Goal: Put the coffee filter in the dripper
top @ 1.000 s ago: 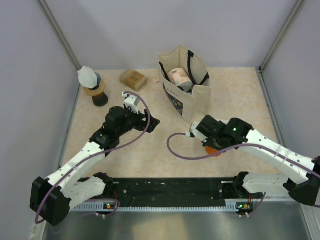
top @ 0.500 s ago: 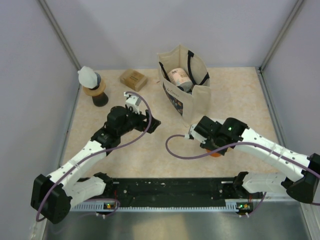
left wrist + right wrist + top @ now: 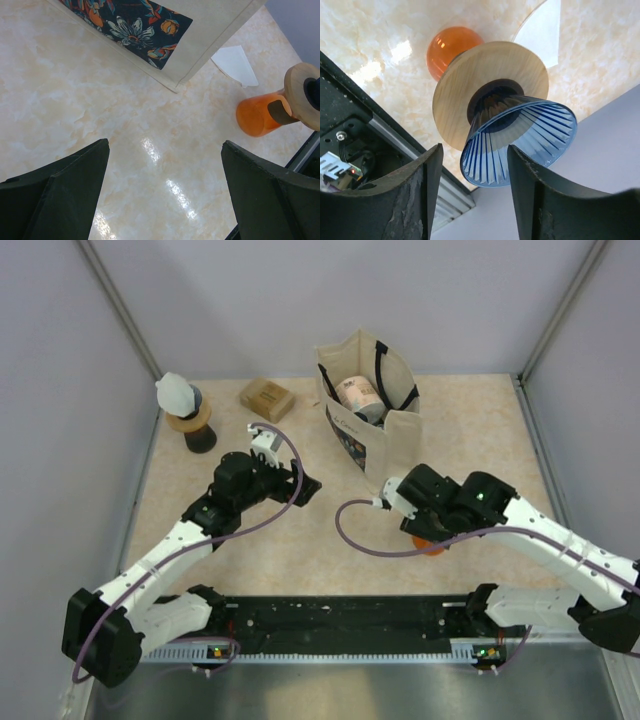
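Right gripper (image 3: 475, 165), jaws spread and empty, is hovering by the dripper (image 3: 520, 132) on its orange carafe (image 3: 451, 47). Left gripper (image 3: 165, 150), likewise spread and empty, is idling left of the bag (image 3: 210, 30). The filter (image 3: 542, 30) is lying flat between bag and dripper, ungrasped. Pickup is probably next, calling for a pinch at the paper's edge. No writing is clearly legible.

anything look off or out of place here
One thing: the white paper filter lies loose and flat on the table, by the corner of the tote bag, not in the blue dripper. Nothing looks spilled or broken. Whether the dripper stands straight cannot be judged from these angles.
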Robot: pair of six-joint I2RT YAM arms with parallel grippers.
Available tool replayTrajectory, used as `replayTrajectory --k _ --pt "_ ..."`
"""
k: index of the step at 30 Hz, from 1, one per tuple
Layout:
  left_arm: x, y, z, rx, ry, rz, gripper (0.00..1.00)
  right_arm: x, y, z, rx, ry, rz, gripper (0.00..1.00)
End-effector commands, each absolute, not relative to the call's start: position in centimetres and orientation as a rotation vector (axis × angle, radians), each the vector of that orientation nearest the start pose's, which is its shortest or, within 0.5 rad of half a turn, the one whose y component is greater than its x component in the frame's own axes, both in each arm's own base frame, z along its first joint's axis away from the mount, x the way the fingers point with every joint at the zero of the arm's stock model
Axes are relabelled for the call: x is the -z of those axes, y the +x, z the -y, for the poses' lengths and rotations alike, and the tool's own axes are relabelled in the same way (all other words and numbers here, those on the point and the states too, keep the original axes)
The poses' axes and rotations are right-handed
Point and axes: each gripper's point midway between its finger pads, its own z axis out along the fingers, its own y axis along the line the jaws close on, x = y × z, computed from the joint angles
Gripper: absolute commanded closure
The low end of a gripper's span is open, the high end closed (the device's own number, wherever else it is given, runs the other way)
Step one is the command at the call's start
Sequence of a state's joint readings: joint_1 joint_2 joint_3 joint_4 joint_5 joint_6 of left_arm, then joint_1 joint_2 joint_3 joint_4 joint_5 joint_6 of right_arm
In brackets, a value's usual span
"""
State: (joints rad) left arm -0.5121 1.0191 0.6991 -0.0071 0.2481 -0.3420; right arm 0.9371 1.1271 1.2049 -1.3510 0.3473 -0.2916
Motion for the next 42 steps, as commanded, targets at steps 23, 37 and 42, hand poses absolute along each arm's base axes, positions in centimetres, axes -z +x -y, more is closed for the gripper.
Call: replayTrajectory --k 23,37,42 --pt "-22.4 27.8 22.3 0.851 0.333 -1.875 0.01 -40.7 26.5 -10.2 0.094 -0.024 -1.705 0.01" --pt "-22.6 27.6 21.6 0.829 0.308 -1.858 0.01 -24.1 34.2 3.5 -0.06 0.594 -2.012 0.07" --pt "-22.4 27.8 21.7 0.83 0.308 -1.866 0.01 -16.7 32.8 4.7 -0.033 0.665 -2.163 0.16"
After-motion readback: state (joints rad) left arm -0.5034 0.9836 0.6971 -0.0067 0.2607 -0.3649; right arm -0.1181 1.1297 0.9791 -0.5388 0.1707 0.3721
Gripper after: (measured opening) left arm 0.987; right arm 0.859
